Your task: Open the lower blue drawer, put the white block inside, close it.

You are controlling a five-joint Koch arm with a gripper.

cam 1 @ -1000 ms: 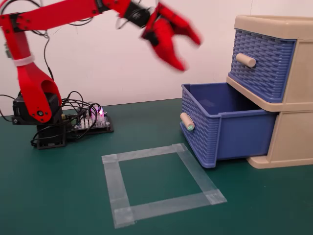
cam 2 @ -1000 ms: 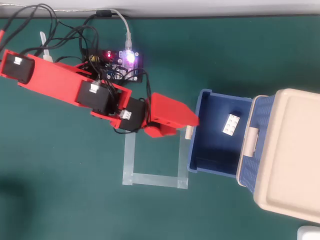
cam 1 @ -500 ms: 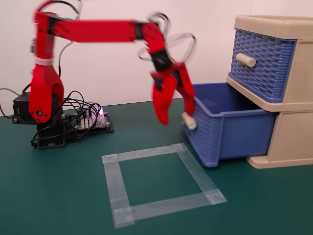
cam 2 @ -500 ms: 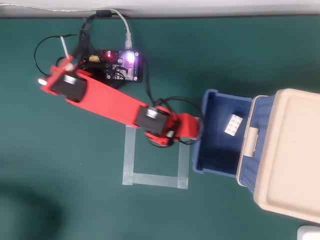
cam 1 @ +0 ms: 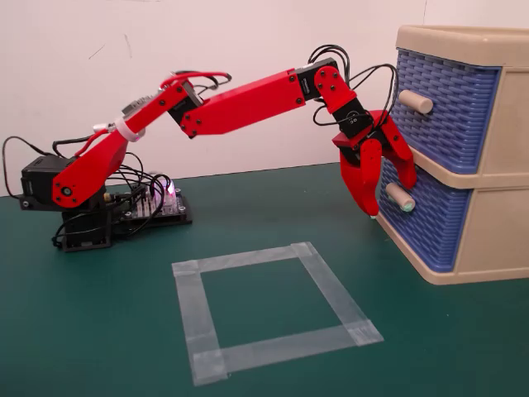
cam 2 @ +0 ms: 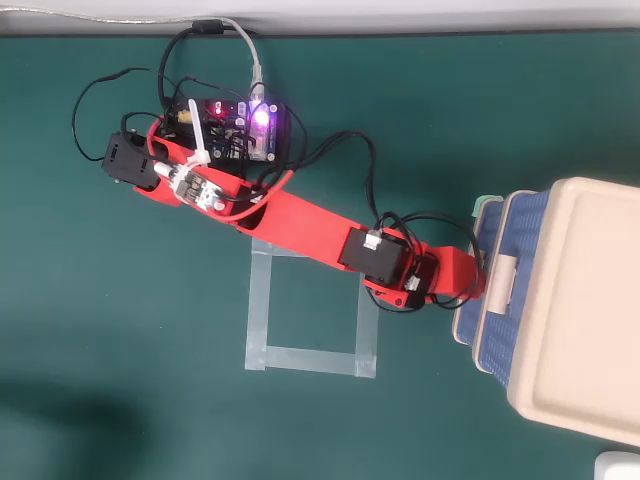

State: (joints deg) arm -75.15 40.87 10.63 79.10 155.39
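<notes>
The lower blue drawer (cam 1: 434,217) sits in the beige cabinet (cam 1: 496,165) at the right of the fixed view and looks shut. Its teal-tipped knob (cam 1: 402,198) points toward the arm. My red gripper (cam 1: 391,199) is open, pointing down at the drawer front. The long finger (cam 1: 366,186) hangs left of the knob and the short one (cam 1: 405,165) sits just above it. From overhead the gripper (cam 2: 466,292) is at the cabinet's front edge. The white block is not in view.
The upper blue drawer (cam 1: 450,99) with an all-beige knob (cam 1: 416,101) is shut above. A square of clear tape (cam 1: 273,310) lies on the green table in front of the arm. The arm's base and lit circuit board (cam 2: 245,125) stand at the far left.
</notes>
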